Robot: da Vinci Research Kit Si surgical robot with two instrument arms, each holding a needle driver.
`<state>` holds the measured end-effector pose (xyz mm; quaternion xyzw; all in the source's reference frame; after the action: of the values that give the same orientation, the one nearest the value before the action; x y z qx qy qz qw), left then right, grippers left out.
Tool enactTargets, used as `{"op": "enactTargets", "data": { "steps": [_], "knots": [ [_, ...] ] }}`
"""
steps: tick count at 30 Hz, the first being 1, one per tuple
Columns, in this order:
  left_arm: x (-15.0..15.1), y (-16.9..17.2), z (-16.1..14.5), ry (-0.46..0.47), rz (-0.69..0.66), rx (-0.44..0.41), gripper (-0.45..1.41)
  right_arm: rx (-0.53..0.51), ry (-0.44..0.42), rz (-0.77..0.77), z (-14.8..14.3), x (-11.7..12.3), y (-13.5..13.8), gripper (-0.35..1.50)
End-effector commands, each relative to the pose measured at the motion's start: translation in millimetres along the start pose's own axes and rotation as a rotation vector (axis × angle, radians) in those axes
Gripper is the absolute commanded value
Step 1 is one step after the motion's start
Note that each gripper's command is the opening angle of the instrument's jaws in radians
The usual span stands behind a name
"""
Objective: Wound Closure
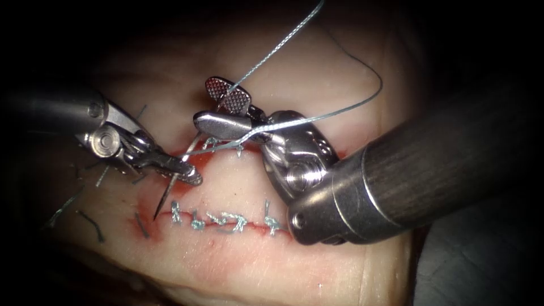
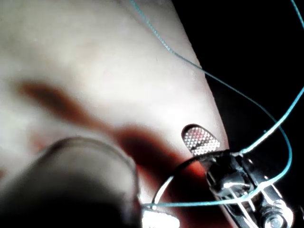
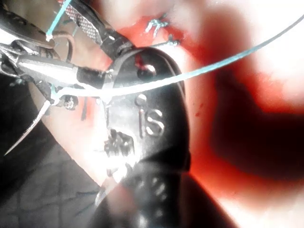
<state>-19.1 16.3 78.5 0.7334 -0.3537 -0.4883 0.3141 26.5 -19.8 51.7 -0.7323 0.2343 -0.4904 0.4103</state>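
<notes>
Your left tool (image 1: 190, 174) has its jaws pressed together on the needle (image 1: 168, 192), gripping it partway along the curve. The needle's point hangs free above the tissue (image 1: 317, 266), just left of the stitched cut (image 1: 226, 222). Your right tool (image 1: 224, 110) has its jaws spread wide, nothing pinched between them, the thread (image 1: 340, 110) draped across its lower jaw. Room between the two tips is tight. The needle's far end is hard to make out behind the jaws.
</notes>
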Motion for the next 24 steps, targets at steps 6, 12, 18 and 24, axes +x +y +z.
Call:
{"op": "enactTargets", "data": {
  "steps": [6,12,18,24],
  "knots": [
    [-1.0,0.2,0.4,-0.049,0.037,-0.045,-0.45,0.136,0.008,-0.003,1.1,1.9,0.2,0.96],
    [-0.9,0.3,0.5,-0.055,0.037,-0.048,-0.45,0.206,0.006,-0.001,1.1,2.0,0.3,0.86],
    [-0.9,0.3,0.4,-0.058,0.038,-0.048,-0.45,0.236,0.001,0.002,0.8,1.3,0.3,0.84],
    [-1.0,0.4,0.2,-0.063,0.04,-0.049,-0.45,0.233,-0.027,0.017,0.4,0.0,0.5,0.74]
  ]
}}
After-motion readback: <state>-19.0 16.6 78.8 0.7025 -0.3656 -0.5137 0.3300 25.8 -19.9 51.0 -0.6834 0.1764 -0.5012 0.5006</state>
